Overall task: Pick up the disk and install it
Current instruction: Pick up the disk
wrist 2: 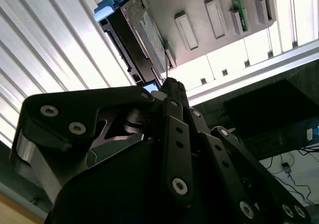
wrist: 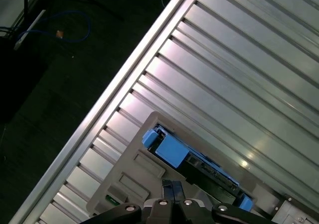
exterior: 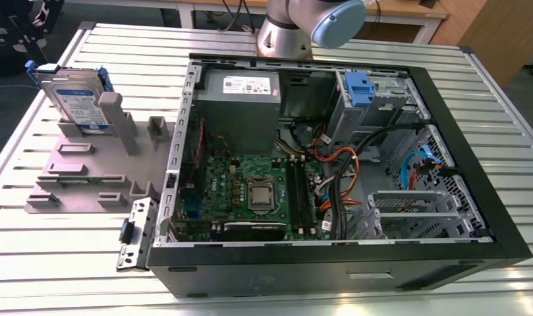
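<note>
The disk (exterior: 77, 99) is a silver drive with a blue-and-white label and a blue carrier. It stands on edge in the grey slotted holder (exterior: 90, 171) on the exterior view's left, beside the open computer case (exterior: 336, 260). In both wrist views my gripper (wrist 2: 169, 84) (wrist: 172, 186) hangs well above the disk (wrist 2: 134, 32) (wrist: 192, 162), its black fingers drawn together to a point with nothing between them. The carrier's blue handle end faces up toward the gripper. The holder (wrist 2: 209, 15) (wrist: 132, 179) lies beneath it.
The case lies on its side on a ribbed aluminium table (exterior: 73, 263), motherboard and cables exposed. A blue carrier (exterior: 358, 89) sits in the drive bay at the case's far side. The arm's base (exterior: 288, 33) stands behind the case. Dark floor lies beyond the table edge (wrist: 114, 92).
</note>
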`<state>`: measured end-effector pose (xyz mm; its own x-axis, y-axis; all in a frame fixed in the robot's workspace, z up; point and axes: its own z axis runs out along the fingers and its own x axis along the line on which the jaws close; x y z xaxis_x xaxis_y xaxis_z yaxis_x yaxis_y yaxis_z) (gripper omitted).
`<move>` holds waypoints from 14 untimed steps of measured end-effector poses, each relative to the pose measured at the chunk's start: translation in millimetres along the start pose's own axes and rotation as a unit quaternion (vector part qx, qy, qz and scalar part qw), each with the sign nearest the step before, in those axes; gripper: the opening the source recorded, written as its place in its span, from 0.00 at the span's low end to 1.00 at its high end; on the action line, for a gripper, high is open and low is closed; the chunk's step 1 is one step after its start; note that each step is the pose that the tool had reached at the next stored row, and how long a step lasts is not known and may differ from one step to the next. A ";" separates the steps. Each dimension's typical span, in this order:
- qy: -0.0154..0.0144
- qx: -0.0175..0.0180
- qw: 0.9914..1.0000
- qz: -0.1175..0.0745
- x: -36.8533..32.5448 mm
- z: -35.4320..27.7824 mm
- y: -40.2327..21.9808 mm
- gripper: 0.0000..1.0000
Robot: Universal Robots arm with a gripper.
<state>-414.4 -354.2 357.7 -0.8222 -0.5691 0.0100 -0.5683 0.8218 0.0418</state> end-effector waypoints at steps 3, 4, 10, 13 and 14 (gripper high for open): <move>0.000 0.000 1.000 -0.002 0.0 0.0 0.0 0.11; 0.000 0.000 1.000 -0.002 0.0 0.0 0.0 0.11; 0.000 0.000 1.000 -0.007 0.0 0.0 0.0 0.11; 0.000 0.000 1.000 -0.010 0.0 0.0 0.0 0.11; 0.000 0.000 1.000 -0.011 0.0 0.0 0.0 0.11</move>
<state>-414.4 -354.2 357.7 -0.8098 -0.5866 0.0100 -0.5858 0.8094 0.0418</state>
